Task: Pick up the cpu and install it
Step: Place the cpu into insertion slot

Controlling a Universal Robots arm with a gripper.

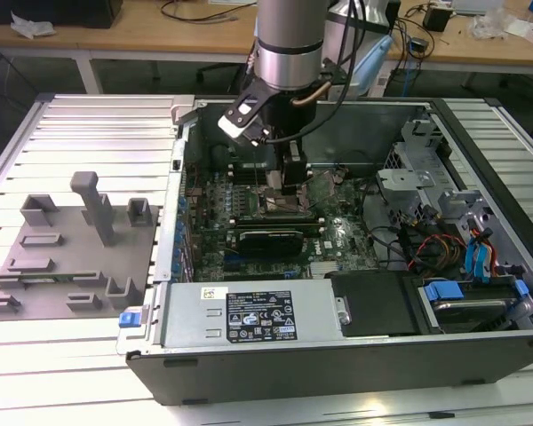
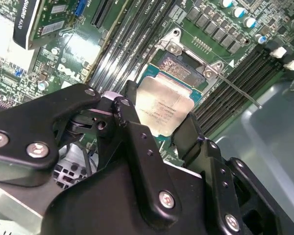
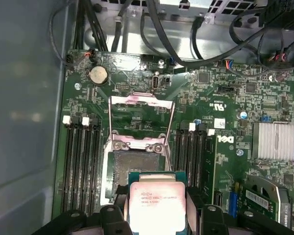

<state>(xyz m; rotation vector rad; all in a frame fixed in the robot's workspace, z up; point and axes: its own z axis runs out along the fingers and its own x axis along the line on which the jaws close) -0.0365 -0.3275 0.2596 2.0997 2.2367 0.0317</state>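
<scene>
Pick done: black two-finger gripper (image 3: 156, 196) clamped on the flat square silver-topped cpu (image 3: 157, 208), hanging over one edge of the dark square socket (image 3: 137, 164). Looks unseated; hinged metal frame (image 3: 141, 115) stands open.

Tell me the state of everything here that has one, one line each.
Grey computer case: lying flat, side open.
Dark square socket: empty, uncovered.
Metal load plate: flipped up, open.
Shiny silver square cpu: gripped, held at the socket, not seated.
Black two-finger gripper: shut on the cpu.
</scene>
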